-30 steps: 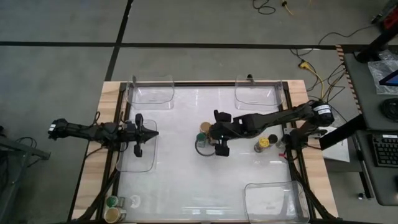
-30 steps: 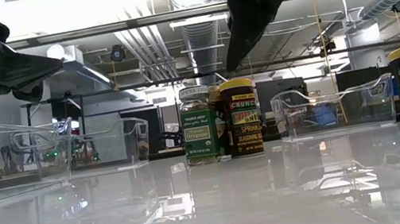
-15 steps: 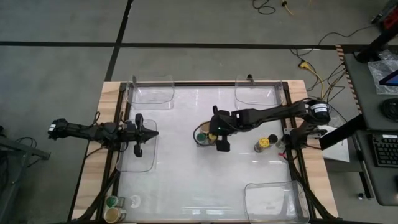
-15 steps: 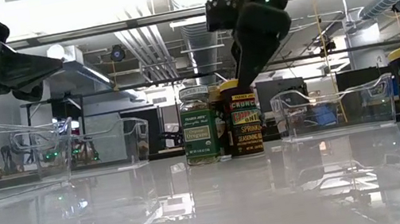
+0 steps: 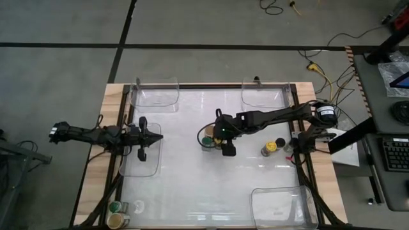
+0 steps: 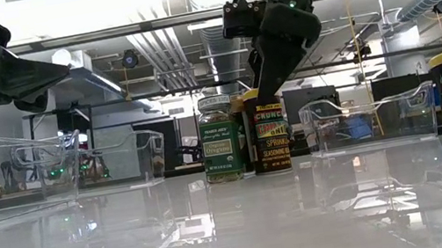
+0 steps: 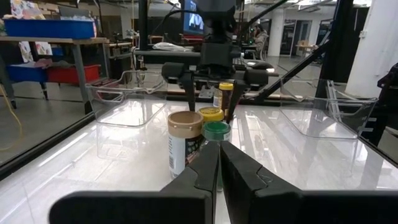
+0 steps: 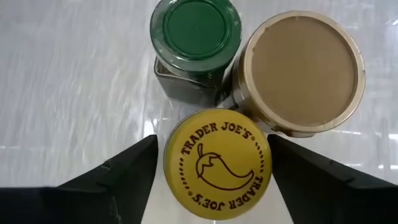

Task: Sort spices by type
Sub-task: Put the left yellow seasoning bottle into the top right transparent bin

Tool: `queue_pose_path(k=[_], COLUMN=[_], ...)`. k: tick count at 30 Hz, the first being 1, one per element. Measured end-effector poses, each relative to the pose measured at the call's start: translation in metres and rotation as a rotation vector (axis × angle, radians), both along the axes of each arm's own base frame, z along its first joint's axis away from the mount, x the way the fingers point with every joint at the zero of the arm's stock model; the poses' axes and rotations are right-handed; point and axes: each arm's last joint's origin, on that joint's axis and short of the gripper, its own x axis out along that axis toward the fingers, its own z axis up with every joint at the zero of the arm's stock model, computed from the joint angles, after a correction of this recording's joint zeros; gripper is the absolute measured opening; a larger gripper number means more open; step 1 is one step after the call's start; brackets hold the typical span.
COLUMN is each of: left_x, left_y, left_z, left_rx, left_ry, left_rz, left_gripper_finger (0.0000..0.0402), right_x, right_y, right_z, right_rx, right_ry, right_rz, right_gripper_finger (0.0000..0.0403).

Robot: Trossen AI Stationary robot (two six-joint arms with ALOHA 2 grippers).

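Observation:
Three spice jars stand together mid-table: a yellow-lidded one (image 8: 216, 163), a green-lidded one (image 8: 196, 28) and a tan-lidded one (image 8: 301, 68). My right gripper (image 8: 213, 149) slants down over them from the table's right, open, with one finger on each side of the yellow lid (image 6: 261, 93). A thin strip of table shows between one finger (image 8: 124, 177) and the lid. My left gripper (image 5: 153, 136) hangs shut and level over the clear bin (image 5: 140, 160) at the table's left. Another yellow-lidded jar (image 5: 271, 147) stands near the right edge. My right gripper's fingers flank the yellow lid's rim (image 8: 264, 149) from above, slanting down from the table's right. Whether either finger touches the lid I cannot tell. The jar stands upright on the table.
Clear bins sit at the far left (image 5: 155, 94), far right (image 5: 263, 96) and near right (image 5: 281, 206). Two more jars (image 5: 117, 214) are grouped at the near left corner. The table's middle, nearer than the jar cluster, is bare glossy white.
My right gripper has come down and a little toward the table's left, from above the jars to level with the yellow lid, and has turned slightly. The jars have stayed where they were.

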Motion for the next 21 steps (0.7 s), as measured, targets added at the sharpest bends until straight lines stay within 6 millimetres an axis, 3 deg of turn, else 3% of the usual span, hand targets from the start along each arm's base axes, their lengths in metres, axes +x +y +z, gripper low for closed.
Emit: queue_pose_path(k=[7,10,15,21], left_x=[0.0,0.0,0.0,0.0], left_y=[0.0,0.0,0.0,0.0], left_z=[0.0,0.0,0.0,0.0], left_rx=[0.0,0.0,0.0,0.0], left_ry=[0.0,0.0,0.001,0.003], left_rz=[0.0,0.0,0.0,0.0], left_gripper_finger=[0.0001,0.0001,0.0001,0.0001], right_x=[-0.001,-0.005,-0.026,-0.078], right_y=[-0.001,0.0,0.0,-0.008], right_z=[0.001,0.008,0.049,0.094], right_rx=[-0.001,0.009,-0.013,-0.24], right_ry=[-0.001,-0.011,-0.025,-0.006], right_rz=[-0.004,-0.024,-0.062,-0.228], right_gripper_finger=[0.0226,0.0221,0.0221,0.0223])
